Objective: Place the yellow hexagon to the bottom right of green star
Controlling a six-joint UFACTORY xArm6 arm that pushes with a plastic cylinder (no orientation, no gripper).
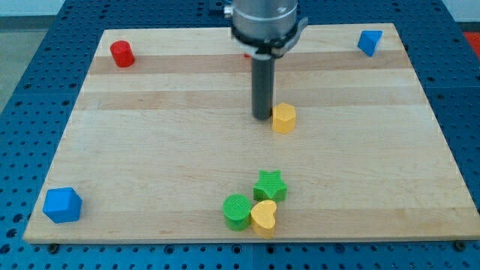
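Note:
The yellow hexagon (283, 118) sits near the middle of the wooden board (150, 150). My tip (262, 117) stands right at the hexagon's left side, touching or nearly touching it. The green star (270, 185) lies well below, toward the view's bottom. A green round block (238, 211) sits at the star's lower left and a yellow heart (264, 216) just below the star, both close against it.
A red cylinder (122, 54) is at the top left, a blue block (369, 42) at the top right, and a blue cube (61, 205) at the bottom left corner. A small red block (247, 55) is mostly hidden behind the arm.

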